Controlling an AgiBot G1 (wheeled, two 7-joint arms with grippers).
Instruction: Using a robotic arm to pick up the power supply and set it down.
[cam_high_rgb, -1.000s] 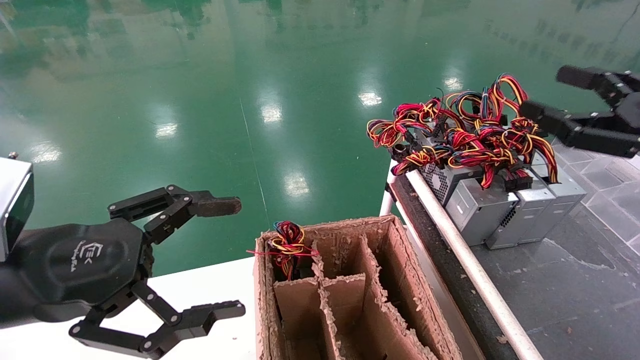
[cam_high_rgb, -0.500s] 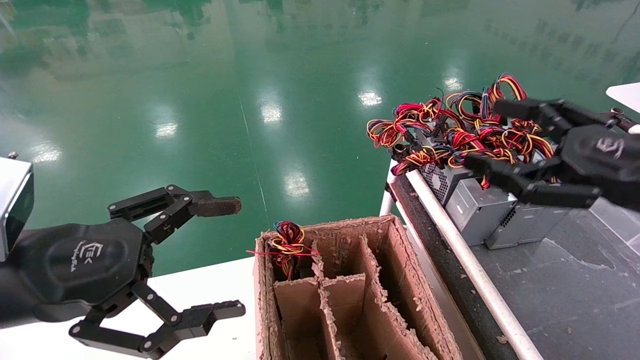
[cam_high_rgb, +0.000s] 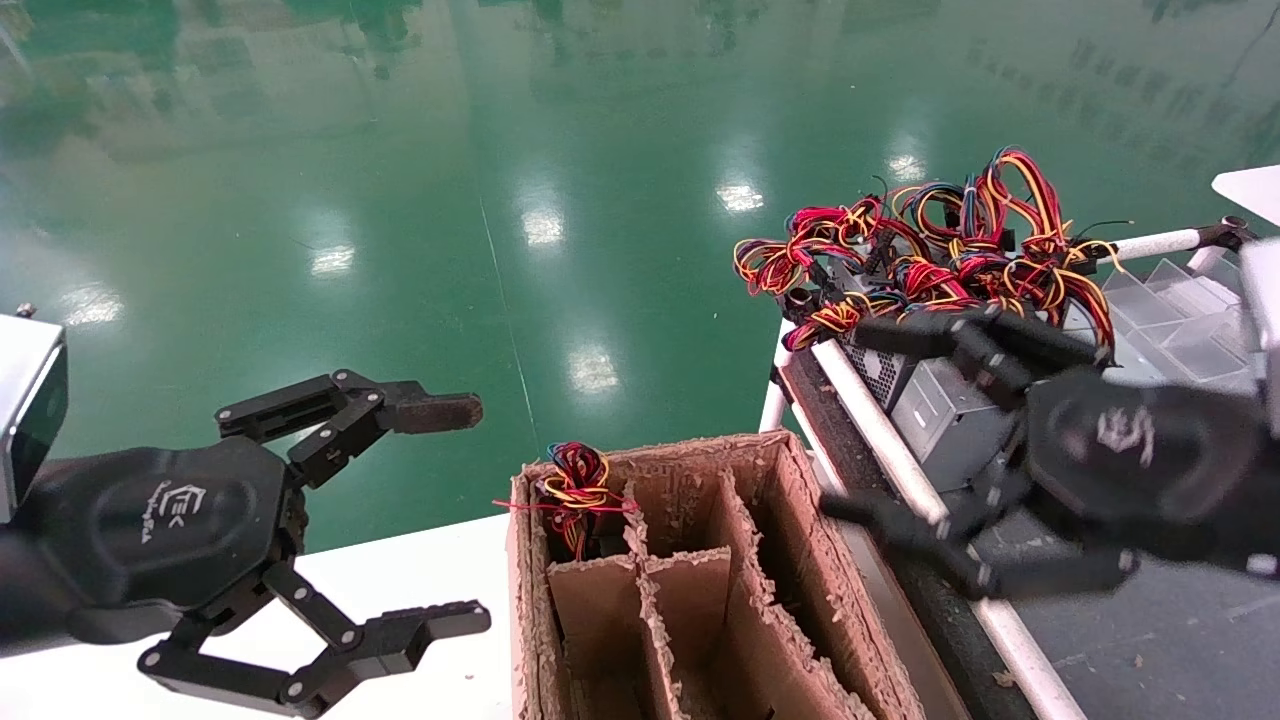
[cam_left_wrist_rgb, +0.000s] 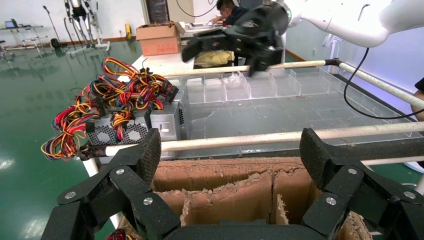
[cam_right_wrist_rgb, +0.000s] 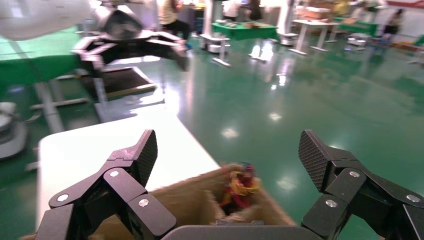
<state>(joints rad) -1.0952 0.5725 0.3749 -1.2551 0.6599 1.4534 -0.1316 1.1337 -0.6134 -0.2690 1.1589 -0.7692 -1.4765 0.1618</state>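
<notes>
Several grey power supply boxes (cam_high_rgb: 938, 412) stand in a row on the dark bench, under a tangle of red, yellow and black wires (cam_high_rgb: 930, 260). They also show in the left wrist view (cam_left_wrist_rgb: 165, 120). My right gripper (cam_high_rgb: 848, 420), on the white robotic arm (cam_left_wrist_rgb: 350, 20), hovers open and empty in front of them. It hangs over the rail between the bench and the cardboard box (cam_high_rgb: 700, 560). From its wrist the right gripper (cam_right_wrist_rgb: 228, 152) looks down on wires (cam_right_wrist_rgb: 240, 185) in a box compartment. My left gripper (cam_high_rgb: 478, 515) hangs open and idle at the left.
The cardboard box (cam_left_wrist_rgb: 225, 185) has torn dividers, and a wire bundle (cam_high_rgb: 575, 485) sticks out of its far-left compartment. A white rail (cam_high_rgb: 1025, 655) edges the dark bench (cam_high_rgb: 1150, 640). Clear plastic bins (cam_high_rgb: 1170, 310) sit to the right of the supplies. A white table (cam_high_rgb: 420, 570) lies under the left gripper.
My right gripper has swung from the far right, above the wires, leftward and down in front of the power supplies. The left gripper has not moved.
</notes>
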